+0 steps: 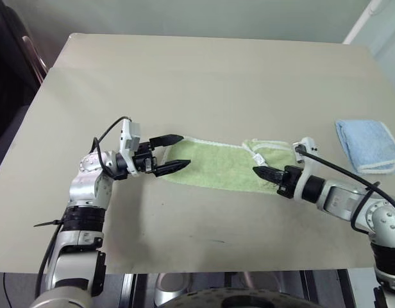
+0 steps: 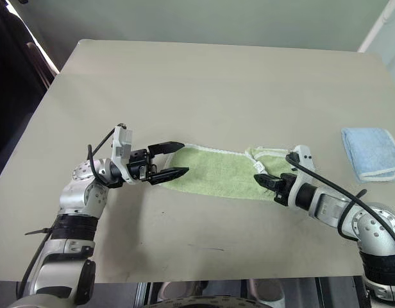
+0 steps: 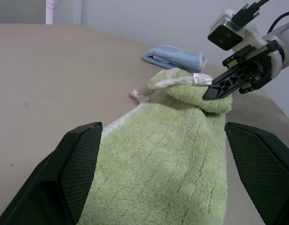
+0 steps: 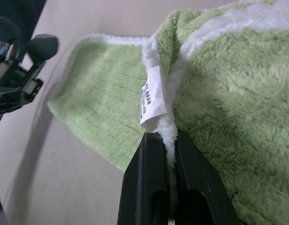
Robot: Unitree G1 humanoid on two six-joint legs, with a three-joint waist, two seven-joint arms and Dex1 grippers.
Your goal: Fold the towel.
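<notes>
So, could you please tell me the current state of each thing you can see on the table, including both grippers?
towel: lying flat along most of its length, its right end lifted and folded back over itself.
right gripper: shut on the towel's white edging beside the tag.
left gripper: open, fingers either side of the towel's left end, not gripping.
blue cloth: folded, lying apart from the towel near the table's right edge.
table: bare elsewhere.

towel (image 1: 213,165) mid-table (image 1: 204,77), cloth (image 1: 369,145) right – apart

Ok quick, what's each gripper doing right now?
Left gripper: open, holding nothing, at the towel's end.
Right gripper: shut on the towel's white edge.
</notes>
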